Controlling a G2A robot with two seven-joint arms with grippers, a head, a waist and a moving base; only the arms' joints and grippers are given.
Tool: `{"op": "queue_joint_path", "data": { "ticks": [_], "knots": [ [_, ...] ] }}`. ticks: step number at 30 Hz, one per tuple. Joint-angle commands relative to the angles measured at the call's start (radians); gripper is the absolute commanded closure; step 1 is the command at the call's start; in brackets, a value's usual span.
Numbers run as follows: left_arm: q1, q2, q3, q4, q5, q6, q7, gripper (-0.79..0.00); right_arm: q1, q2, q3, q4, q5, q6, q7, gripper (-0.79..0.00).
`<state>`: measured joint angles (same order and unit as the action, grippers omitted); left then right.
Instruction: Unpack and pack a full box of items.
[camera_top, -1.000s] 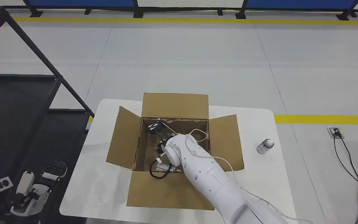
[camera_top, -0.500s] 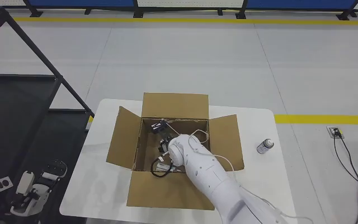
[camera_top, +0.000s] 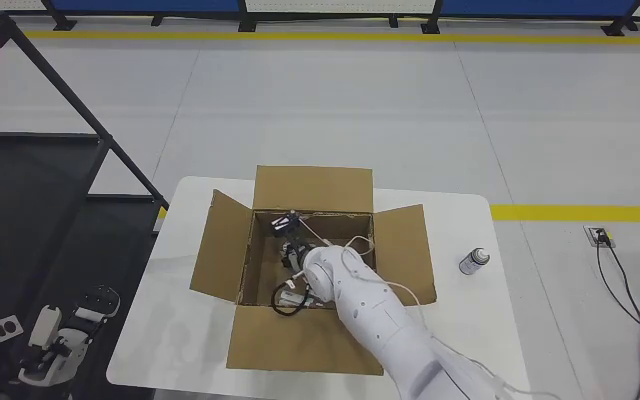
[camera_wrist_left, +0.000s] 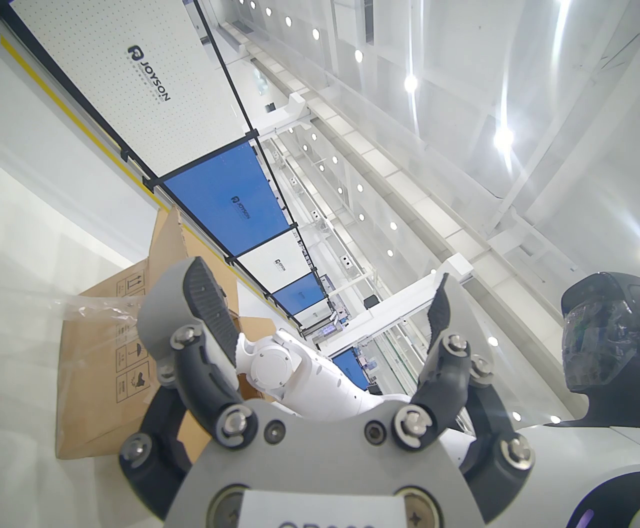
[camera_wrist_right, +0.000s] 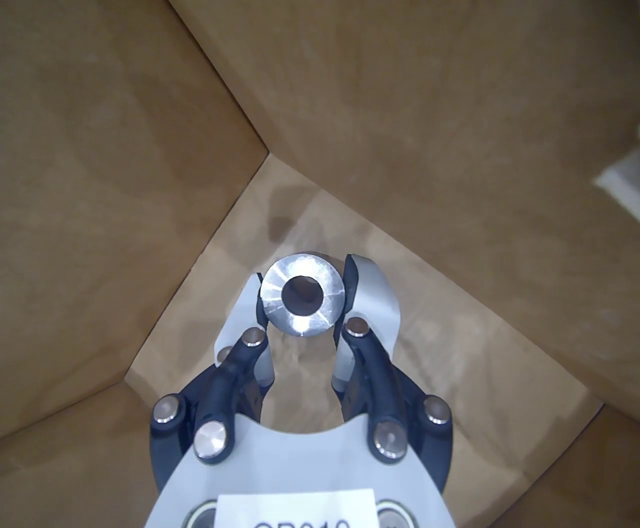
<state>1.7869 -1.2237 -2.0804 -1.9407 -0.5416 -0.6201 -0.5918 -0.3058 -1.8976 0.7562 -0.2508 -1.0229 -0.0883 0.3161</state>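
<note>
The left gripper (camera_wrist_left: 320, 292) points up toward the ceiling, with the box (camera_top: 313, 187) behind it. Its ribbed black pads are spread wide and hold nothing. The box is plain brown cardboard, matte and creased, with its flaps folded out on the smooth white table (camera_top: 170, 340). The right gripper (camera_wrist_right: 302, 295) is deep inside, near a floor corner, pinching a tube (camera_wrist_right: 325, 306) by its sides. The tube is short and round, of bright machined metal with a dark bore. The cardboard floor around it is bare. Right of the box, well apart, a small silver can (camera_top: 474, 261) stands on the table. I judge one item out and the tube in hand, leaving or entering, I cannot tell which, so much of the job seems left
</note>
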Motion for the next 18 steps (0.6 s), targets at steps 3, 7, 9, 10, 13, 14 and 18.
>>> {"op": "queue_joint_path", "data": {
  "ticks": [3,7,9,10,13,14,18],
  "knots": [
    [0.0,0.0,0.0,0.0,0.0,0.0,0.0,-0.785,-0.046,0.017,0.005,-0.058,-0.026,0.041,-0.069,0.0],
    [0.0,0.0,0.0,0.0,0.0,0.0,0.0,-0.785,-0.1,0.043,0.021,-0.15,-0.052,0.081,-0.126,0.0],
    [0.0,0.0,0.0,0.0,0.0,0.0,0.0,-0.785,-0.131,0.06,0.033,-0.21,-0.072,0.099,-0.137,0.0],
    [0.0,0.0,0.0,0.0,0.0,0.0,0.0,-0.785,-0.148,0.07,0.041,-0.244,-0.083,0.106,-0.135,0.0],
    [0.0,0.0,0.0,0.0,0.0,0.0,0.0,-0.785,-0.205,0.105,0.071,-0.369,-0.126,0.124,-0.105,0.0],
    [0.0,0.0,0.0,0.0,0.0,0.0,0.0,-0.785,-0.227,0.117,0.084,-0.418,-0.144,0.127,-0.089,0.0],
    [0.0,0.0,0.0,0.0,0.0,0.0,0.0,-0.785,-0.345,0.172,0.152,-0.653,-0.225,0.129,-0.027,0.0]
  ]
}}
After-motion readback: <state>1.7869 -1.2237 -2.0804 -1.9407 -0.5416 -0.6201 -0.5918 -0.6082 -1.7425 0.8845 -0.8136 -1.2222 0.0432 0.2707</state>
